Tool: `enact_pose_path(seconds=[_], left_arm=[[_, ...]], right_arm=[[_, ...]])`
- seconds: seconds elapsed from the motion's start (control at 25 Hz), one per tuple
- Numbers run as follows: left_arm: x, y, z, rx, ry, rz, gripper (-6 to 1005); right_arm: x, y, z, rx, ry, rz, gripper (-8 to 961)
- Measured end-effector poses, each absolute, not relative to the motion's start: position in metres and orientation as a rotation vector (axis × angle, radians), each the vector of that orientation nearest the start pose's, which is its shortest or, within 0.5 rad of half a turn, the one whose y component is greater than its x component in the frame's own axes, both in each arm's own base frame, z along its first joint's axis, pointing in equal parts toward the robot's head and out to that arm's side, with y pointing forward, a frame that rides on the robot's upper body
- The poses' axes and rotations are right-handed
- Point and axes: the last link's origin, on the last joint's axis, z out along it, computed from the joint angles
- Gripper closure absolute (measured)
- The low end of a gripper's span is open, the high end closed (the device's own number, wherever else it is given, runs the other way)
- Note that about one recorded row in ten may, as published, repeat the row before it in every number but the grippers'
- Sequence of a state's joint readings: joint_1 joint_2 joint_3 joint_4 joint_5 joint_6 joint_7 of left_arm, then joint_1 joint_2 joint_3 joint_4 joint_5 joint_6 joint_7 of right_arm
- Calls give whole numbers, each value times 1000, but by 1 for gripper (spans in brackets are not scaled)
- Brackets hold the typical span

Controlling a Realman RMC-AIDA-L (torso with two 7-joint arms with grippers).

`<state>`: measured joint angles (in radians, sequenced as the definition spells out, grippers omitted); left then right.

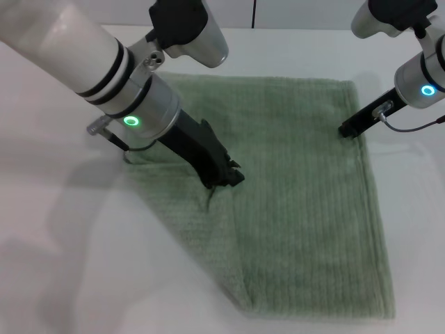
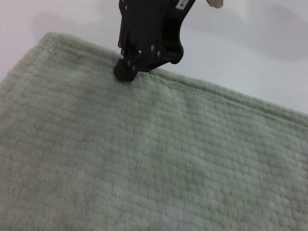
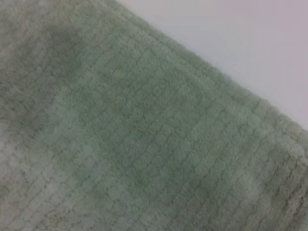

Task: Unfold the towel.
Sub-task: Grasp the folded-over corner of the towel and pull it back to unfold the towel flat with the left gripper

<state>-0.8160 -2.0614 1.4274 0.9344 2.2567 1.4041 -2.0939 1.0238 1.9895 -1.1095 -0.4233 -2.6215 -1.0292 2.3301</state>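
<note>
The towel (image 1: 299, 209) is lying on the white counter (image 1: 62, 264), mostly flat, with a diagonal folded flap running along its left side toward the near corner; the left pincer (image 1: 224, 179) is pressing down into the cloth at that fold line, where a small pucker is gathering, and its jaws are looking closed on a pinch of the fabric, though the grip itself is partly hidden; the right pincer (image 1: 350, 130) is touching down at the towel's far right edge, and whether it is open or closed I cannot tell. The terry is appearing soft, limp and light, likely draping and dragging rather than sliding stiffly; taking hold at the hemmed edge or corner of the flap is seeming wisest, since a mid-cloth pinch is tending to bunch several layers.
</note>
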Motion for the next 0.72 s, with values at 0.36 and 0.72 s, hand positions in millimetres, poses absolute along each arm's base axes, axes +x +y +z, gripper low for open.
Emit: enact_pose_path(seconds=[0.36,0.72], left_arm=[[-147,367,-39,-3035,-422,401,890],[-147,363,-32,-3032,-397,464,887]], right_arm=[[218,443,-29,-2481,970,-440,954],[218,443,-29,-2481,971,-441,954]])
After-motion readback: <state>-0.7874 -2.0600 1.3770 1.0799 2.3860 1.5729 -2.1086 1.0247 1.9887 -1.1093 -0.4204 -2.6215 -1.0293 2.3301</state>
